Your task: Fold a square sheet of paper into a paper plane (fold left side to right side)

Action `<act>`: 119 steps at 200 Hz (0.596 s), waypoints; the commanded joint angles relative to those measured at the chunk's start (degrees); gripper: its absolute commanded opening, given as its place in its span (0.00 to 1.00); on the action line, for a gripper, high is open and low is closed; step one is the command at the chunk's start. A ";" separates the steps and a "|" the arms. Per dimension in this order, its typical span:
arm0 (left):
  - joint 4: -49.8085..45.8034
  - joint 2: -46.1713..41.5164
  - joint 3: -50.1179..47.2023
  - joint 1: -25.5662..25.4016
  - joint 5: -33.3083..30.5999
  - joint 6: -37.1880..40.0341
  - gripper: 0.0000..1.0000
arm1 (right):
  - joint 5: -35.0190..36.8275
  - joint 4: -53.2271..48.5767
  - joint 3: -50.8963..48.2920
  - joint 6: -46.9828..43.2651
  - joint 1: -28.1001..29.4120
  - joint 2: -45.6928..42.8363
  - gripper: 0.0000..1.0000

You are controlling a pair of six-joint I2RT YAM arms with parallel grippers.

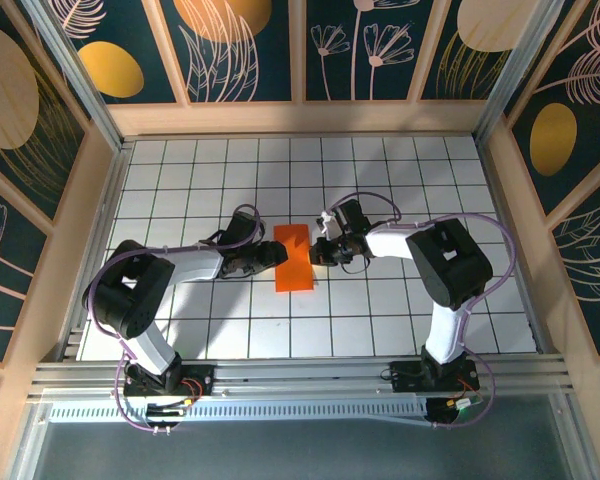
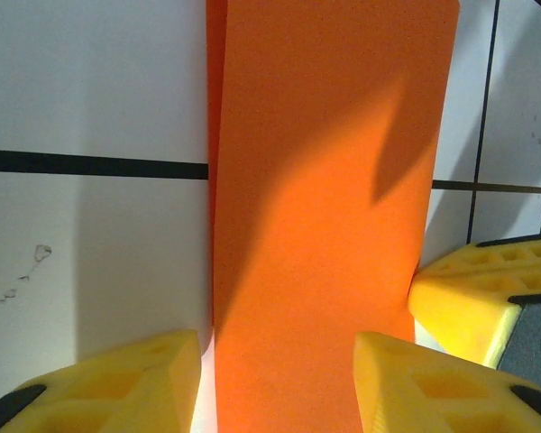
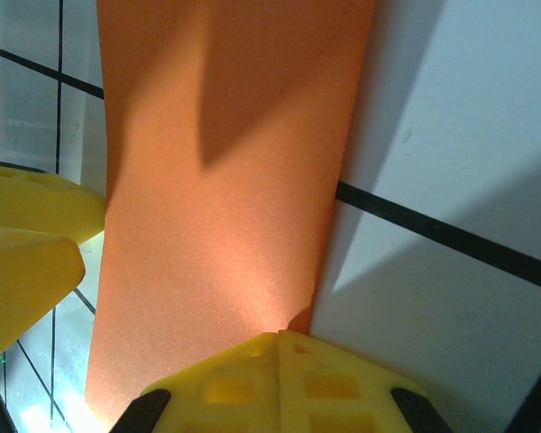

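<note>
White gridded counter, near part: bare tiles ahead of the two arm bases. Mid-counter: the left hand and the right hand faced each other across the square sheet of paper, which lay flat as a narrow orange rectangle, long axis running away from the bases. Step in hand, by judgement: the left-to-right fold looked made, with its crease being set. Left hand: fingers partly open, straddling the paper's near edge, gripping nothing. Right hand: fingers closed tip to tip at the opposite long edge, touching it. Whether a layer was pinched between them could not be told. A sliver of under-layer showed along one long edge in the left wrist view, so the next move probably called for squaring the layers and pressing the crease flat. Far end of the sheet: unheld, lying on the tiles.
</note>
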 commanded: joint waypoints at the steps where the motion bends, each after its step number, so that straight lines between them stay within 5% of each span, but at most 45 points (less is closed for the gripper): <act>1: -2.89 0.74 0.46 -0.40 -0.97 0.91 0.48 | 5.36 -4.62 -0.75 -1.49 -1.54 0.39 0.00; 119: 4.56 2.95 -0.14 -0.79 4.74 -1.88 0.42 | 4.33 -4.00 -0.55 -1.25 -1.67 0.65 0.00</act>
